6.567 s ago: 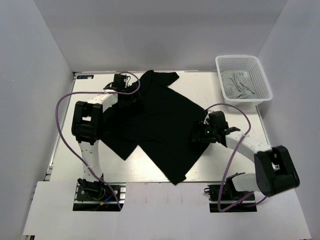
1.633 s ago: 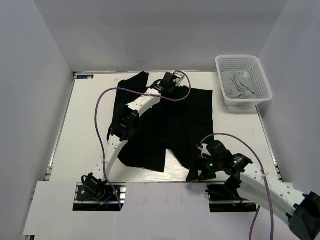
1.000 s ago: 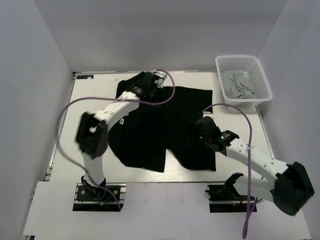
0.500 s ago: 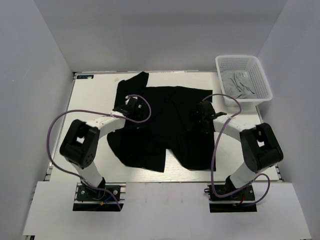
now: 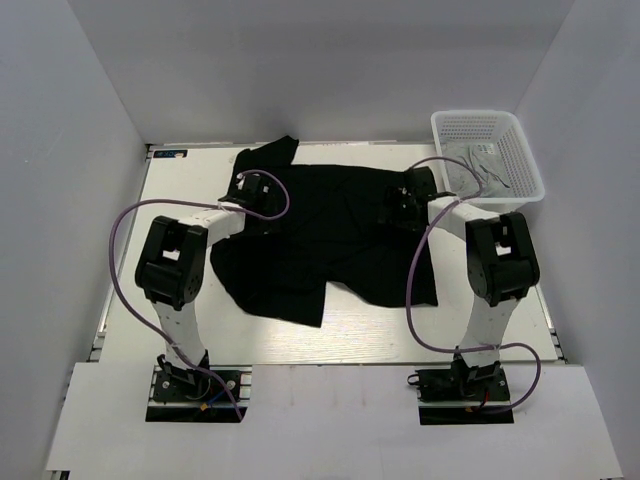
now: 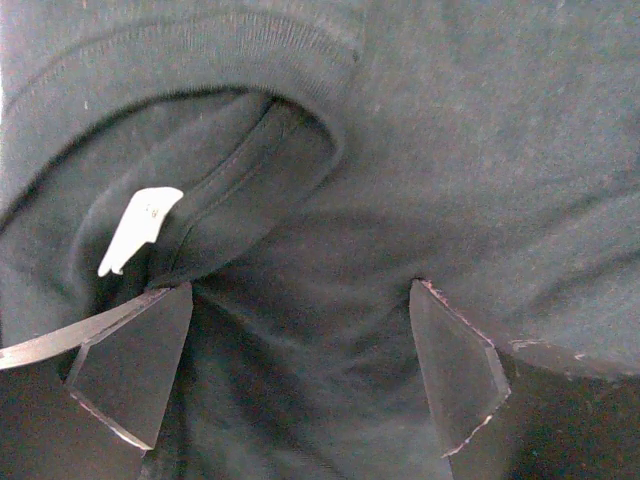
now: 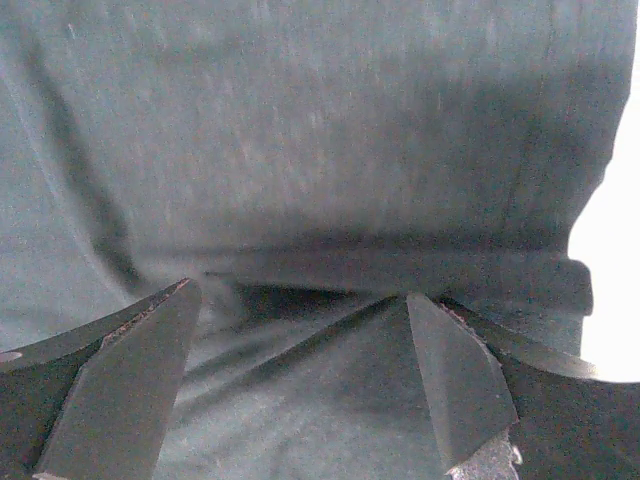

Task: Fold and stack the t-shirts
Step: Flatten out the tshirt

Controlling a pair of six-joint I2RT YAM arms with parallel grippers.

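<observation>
The black t-shirt (image 5: 330, 245) lies spread on the white table (image 5: 208, 285), one sleeve bunched at the far left. My left gripper (image 5: 254, 190) is open and rests low on the shirt by its collar. In the left wrist view the open gripper (image 6: 300, 290) straddles black cloth just below the collar rib and a white label (image 6: 140, 226). My right gripper (image 5: 404, 201) is open on the shirt's far right part. In the right wrist view the gripper (image 7: 298, 293) spans a fold in the black cloth (image 7: 300, 150). The light grey t-shirt (image 5: 478, 167) lies crumpled in the basket.
A white mesh basket (image 5: 524, 155) stands at the far right corner, close beside the right arm. White walls enclose the table on three sides. Purple cables loop from both arms. Bare table shows at the right of the right wrist view (image 7: 612, 300).
The right gripper has moved toward the far edge over the shirt since half a second ago. The shirt's near hem has shifted slightly, and both arms now stretch straighter.
</observation>
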